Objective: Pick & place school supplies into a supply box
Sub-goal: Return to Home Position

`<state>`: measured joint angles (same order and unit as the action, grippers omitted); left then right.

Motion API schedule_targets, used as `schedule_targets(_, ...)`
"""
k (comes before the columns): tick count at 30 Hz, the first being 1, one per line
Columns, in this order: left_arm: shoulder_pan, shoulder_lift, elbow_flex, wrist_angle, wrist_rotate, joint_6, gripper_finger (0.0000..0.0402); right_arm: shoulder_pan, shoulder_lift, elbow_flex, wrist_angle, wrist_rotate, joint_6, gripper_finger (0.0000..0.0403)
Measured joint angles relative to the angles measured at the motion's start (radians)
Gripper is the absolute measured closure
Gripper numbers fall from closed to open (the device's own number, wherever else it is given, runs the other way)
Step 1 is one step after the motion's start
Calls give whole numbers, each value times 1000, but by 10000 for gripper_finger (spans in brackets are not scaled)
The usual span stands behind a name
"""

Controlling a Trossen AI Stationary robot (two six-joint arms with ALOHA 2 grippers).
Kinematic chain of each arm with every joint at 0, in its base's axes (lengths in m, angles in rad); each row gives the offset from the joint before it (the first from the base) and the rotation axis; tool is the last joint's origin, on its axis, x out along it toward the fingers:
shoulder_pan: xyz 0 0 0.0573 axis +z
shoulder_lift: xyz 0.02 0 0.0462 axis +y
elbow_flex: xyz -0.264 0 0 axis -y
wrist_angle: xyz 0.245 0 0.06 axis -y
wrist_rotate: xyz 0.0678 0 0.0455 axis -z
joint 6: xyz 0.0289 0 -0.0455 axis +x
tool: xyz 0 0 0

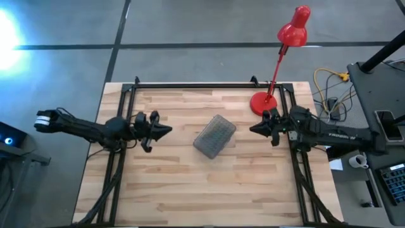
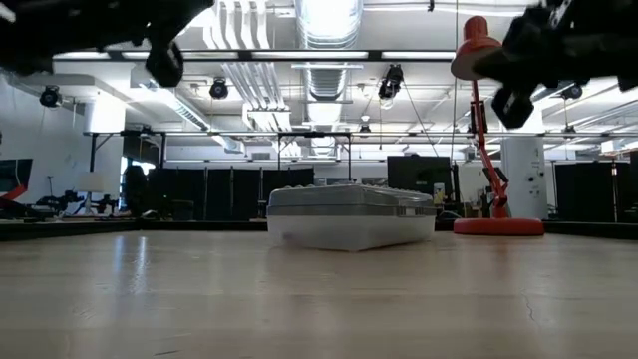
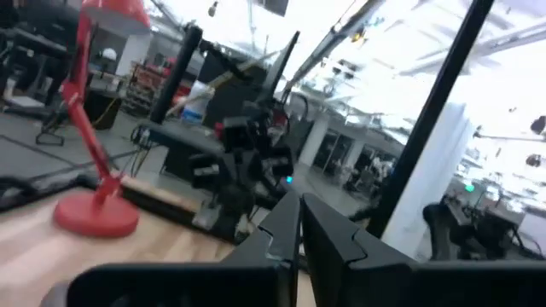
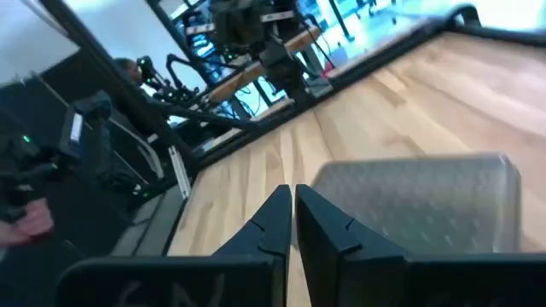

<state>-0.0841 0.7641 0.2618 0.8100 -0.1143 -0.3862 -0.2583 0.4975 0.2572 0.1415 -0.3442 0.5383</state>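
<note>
The supply box (image 1: 214,135) lies flat on the table's middle with its grey grid-textured lid up; it also shows in the low view (image 2: 349,215) and the right wrist view (image 4: 426,205). No pens or pencils show anywhere. My left gripper (image 1: 169,131) hovers left of the box, fingers shut and pointing at it (image 3: 299,223). My right gripper (image 1: 252,129) hovers right of the box, fingers shut and pointing at it (image 4: 293,217). Both hang above the tabletop and touch nothing.
A red desk lamp (image 1: 278,63) stands with its base (image 1: 261,102) near the table's far right corner, just behind my right arm. Black frame rails run along the table's left, right and far edges. Bare wood lies toward the near edge (image 1: 209,196).
</note>
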Motion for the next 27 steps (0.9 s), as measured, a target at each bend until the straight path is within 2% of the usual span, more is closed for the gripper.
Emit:
schedule_targets(3,-9,-70,-83,26,4,-9,401,-68,-31,-62,59,-89,41,390)
schedule_targets(7,-48,-161,-186,107,11,1,401,-48,-108,-142,185,-105,65,390)
schedule_targets(10,-55,-219,-250,105,9,10,401,-28,-174,-194,174,-56,76,390)
schedule_targets(14,-54,-285,-236,-91,7,32,401,-27,-260,-247,105,49,108,390)
schedule_targets(17,-52,-310,-241,-151,8,43,401,-28,-314,-244,18,63,131,390)
schedule_targets(19,-56,-330,-246,-149,15,-74,401,-27,-339,-244,-21,42,245,390)
schedule_targets(23,-57,-339,-244,-118,28,-506,401,-27,-349,-244,-27,32,475,390)
schedule_targets(27,-57,-332,-244,-119,28,-757,401,-27,-337,-244,-27,32,593,390)
